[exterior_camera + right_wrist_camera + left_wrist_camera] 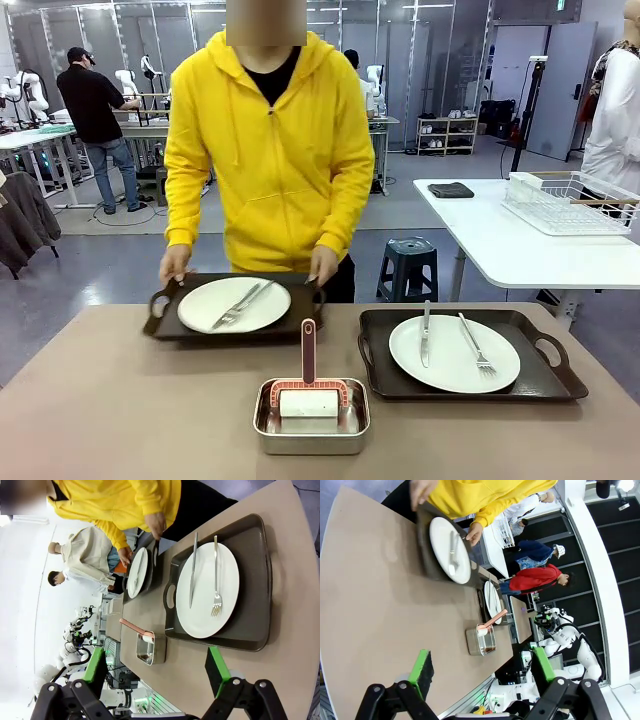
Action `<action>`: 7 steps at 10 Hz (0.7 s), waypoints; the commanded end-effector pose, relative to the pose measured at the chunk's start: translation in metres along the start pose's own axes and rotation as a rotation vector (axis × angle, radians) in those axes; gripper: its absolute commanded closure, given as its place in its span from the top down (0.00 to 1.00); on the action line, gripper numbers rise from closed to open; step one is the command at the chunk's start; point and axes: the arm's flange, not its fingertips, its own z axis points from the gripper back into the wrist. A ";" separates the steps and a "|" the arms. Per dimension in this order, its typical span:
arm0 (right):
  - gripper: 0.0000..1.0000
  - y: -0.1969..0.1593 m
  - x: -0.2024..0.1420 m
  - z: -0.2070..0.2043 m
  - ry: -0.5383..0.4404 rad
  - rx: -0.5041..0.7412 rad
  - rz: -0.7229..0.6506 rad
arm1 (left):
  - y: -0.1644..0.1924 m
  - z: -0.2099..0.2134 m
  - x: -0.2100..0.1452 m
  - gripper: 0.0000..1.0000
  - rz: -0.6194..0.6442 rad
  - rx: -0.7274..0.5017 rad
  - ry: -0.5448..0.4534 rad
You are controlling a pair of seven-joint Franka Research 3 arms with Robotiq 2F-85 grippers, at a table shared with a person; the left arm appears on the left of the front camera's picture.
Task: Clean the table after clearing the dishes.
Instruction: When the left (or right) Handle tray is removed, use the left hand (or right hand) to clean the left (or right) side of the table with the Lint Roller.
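- The left claw (482, 666) is spread wide, holding nothing, above the tan counter (365, 605).
- The right claw (156, 666) is likewise released and empty — it hangs near the right tray (260, 580).
- Each of the two black trays carries a white plate with a knife and fork; the person's hands (175, 265) grip the left tray (290, 325) at the counter's far edge.
- A steel pan (311, 432) with a pink-handled roller (308, 398) sits at the near edge.
- Behind stand a white table (500, 250) with a wire rack (570, 200), and a grey stool (408, 265).

Grey floor (120, 262), white table (490, 245), stool (408, 262)
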 end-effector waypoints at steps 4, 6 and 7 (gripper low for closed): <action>1.00 0.002 -0.001 0.002 -0.004 0.002 0.003 | -0.002 0.002 -0.002 1.00 -0.006 -0.005 -0.004; 1.00 0.002 -0.001 0.002 -0.004 0.002 0.003 | -0.002 0.002 -0.002 1.00 -0.006 -0.005 -0.004; 1.00 0.002 -0.001 0.002 -0.004 0.002 0.003 | -0.002 0.002 -0.002 1.00 -0.006 -0.005 -0.004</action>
